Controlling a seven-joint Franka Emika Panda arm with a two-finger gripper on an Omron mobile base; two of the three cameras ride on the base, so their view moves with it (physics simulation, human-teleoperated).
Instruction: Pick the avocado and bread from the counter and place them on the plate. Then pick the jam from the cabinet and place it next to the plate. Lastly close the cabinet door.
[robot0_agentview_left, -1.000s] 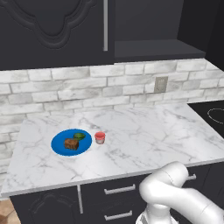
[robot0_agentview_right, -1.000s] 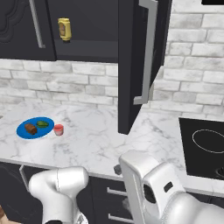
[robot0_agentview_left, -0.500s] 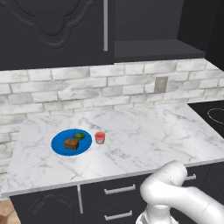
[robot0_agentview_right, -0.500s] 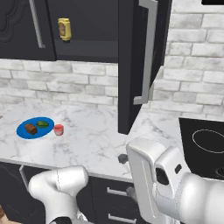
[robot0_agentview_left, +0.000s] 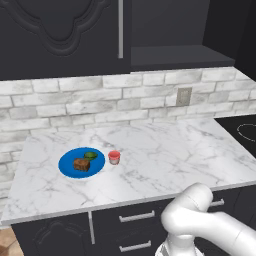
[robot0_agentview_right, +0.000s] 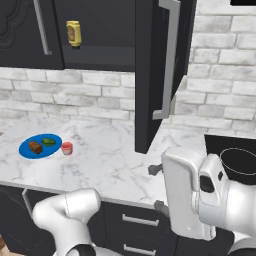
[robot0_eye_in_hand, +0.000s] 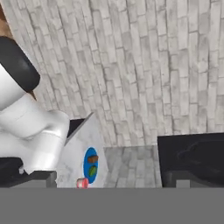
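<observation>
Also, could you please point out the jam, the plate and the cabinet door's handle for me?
jam (robot0_agentview_left: 114, 157): left base view, on the red jar's side, beside the plate.
plate (robot0_agentview_left: 68, 164): left base view, on bare blue surface left of the bread.
cabinet door handle (robot0_agentview_right: 168, 60): right base view, on the middle of the vertical metal bar.

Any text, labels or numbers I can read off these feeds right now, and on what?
None can be read.
yellow bottle on the cabinet shelf: it has a dark label, too small and blurred to read.
jam beside the plate: pale band, no lettering can be made out.
wall outlet: no marking shows.
</observation>
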